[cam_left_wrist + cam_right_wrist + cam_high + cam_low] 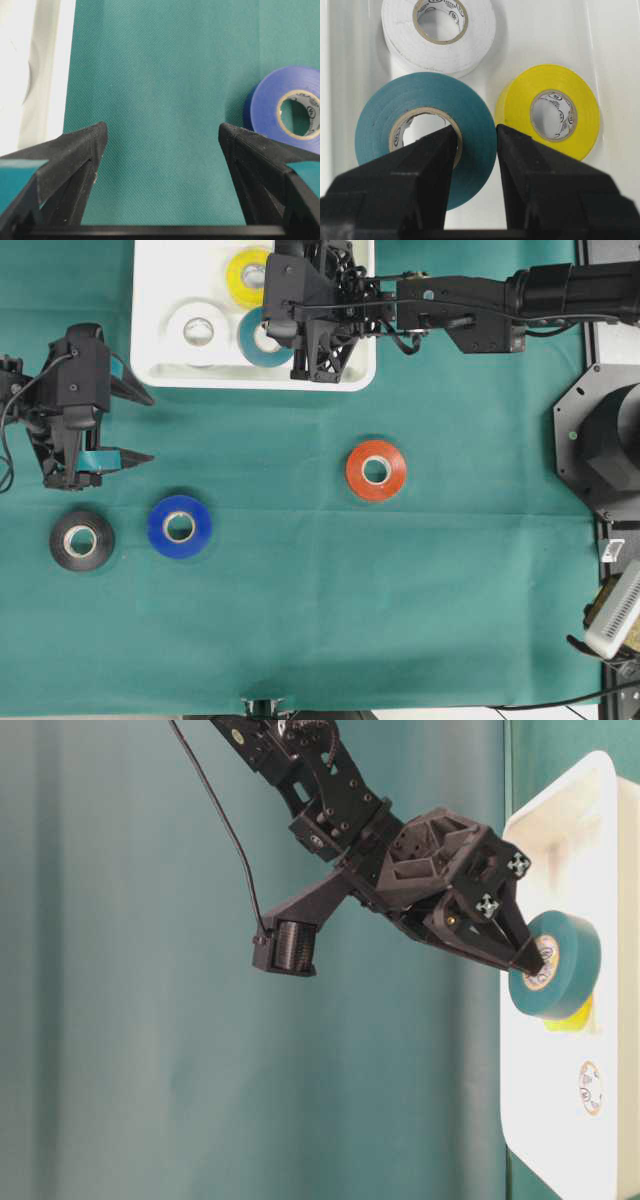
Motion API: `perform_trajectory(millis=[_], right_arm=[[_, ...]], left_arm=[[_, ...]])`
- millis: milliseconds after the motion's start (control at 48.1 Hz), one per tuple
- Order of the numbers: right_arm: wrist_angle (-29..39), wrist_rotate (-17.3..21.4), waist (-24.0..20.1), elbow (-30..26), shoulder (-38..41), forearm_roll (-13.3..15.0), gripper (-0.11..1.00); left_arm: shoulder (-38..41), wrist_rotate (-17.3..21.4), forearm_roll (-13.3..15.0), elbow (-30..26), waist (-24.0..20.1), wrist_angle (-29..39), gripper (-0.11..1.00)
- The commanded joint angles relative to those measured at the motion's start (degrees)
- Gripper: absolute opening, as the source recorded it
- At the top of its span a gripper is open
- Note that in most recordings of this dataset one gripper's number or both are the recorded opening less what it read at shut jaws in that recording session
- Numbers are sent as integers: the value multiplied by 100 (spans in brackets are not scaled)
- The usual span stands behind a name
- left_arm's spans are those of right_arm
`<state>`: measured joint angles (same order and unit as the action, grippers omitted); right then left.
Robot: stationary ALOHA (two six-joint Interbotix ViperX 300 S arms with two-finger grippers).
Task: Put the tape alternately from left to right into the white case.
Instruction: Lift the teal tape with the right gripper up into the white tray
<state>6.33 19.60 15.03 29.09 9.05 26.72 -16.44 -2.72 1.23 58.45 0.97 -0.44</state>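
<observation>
The white case (160,368) lies at the top of the green cloth. Inside it are a white roll (198,332) and a yellow roll (240,280). My right gripper (476,131) hangs over the case, shut on the teal roll (380,105), with one finger through its core and the other outside. In the table-level view the teal roll (565,970) hangs tilted, close to the case floor. My left gripper (147,427) stands open over bare cloth at the left and holds nothing. Below it lie the blue roll (179,526) and the black roll (82,540). The red-orange roll (376,470) lies mid-table.
The right arm (480,300) stretches in from the upper right across the case's corner. A grey robot base (610,450) and a white device (615,610) sit beyond the cloth's right edge. In the left wrist view the case wall (30,75) shows at the left.
</observation>
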Motion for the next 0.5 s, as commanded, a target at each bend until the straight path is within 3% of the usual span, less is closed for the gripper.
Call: perform_trajectory(millis=[0, 104, 146, 250, 416, 478], right_arm=[[-18, 18, 9, -105, -97, 9, 1], [-18, 18, 0, -105, -97, 9, 2], [-9, 18, 0, -105, -105, 9, 8], [-18, 18, 0, -97, -105, 9, 31], [-18, 18, 0, -88, -105, 9, 80], [-18, 18, 0, -88, -105, 9, 89]], left_arm=[[-35, 0, 9, -62, 18, -44, 98], [-35, 0, 0, -53, 18, -44, 98], [-35, 0, 0, -53, 18, -44, 98], [-35, 0, 9, -53, 18, -44, 98], [-35, 0, 0, -62, 18, -44, 98], [-35, 0, 0, -70, 18, -44, 98]])
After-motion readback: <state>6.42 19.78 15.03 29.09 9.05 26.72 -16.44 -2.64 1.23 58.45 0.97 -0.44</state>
